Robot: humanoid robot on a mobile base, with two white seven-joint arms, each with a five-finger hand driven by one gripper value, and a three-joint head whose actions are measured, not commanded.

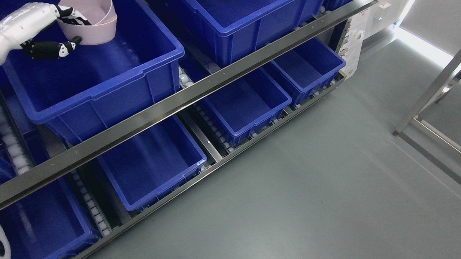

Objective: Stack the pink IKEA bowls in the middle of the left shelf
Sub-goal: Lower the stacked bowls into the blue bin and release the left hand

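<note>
Two nested pale pink bowls hang at the top left, over the large blue bin [110,91] on the upper shelf level. My left hand [64,30] is shut on the bowls' near rim, with fingers [73,18] over the rim's inside and the thumb [53,49] under the outer wall. Its white forearm [10,33] comes in from the left edge. The bowls' far side is cut off by the picture's top edge. My right arm does not show.
A steel rail [198,90] runs diagonally across the shelf front. Below it sit several more blue bins [151,163] on roller tracks [8,141]. Grey floor [312,172] lies to the right, with a metal frame [432,99] at the far right.
</note>
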